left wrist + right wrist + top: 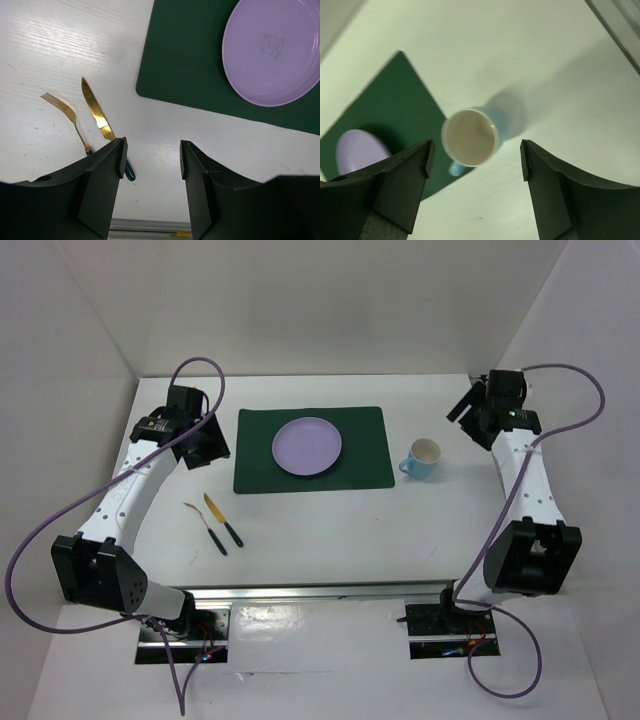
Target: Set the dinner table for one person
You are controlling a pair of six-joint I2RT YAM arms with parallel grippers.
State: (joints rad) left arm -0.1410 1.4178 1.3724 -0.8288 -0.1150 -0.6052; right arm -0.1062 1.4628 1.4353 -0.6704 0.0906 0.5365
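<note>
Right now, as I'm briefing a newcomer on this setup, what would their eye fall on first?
The lilac plate in the middle of the dark green placemat, towards the far side of the white table, stands out most. To the mat's right, off it, stands a light blue mug. Near-left of the mat, a gold fork and knife lie side by side.

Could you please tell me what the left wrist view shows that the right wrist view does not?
Only the left wrist view shows the fork and the knife, lying side by side on the dinner table. Only the right wrist view shows the blue mug, standing upright on the white tabletop. Both views show the green placemat with the purple plate on it.
</note>
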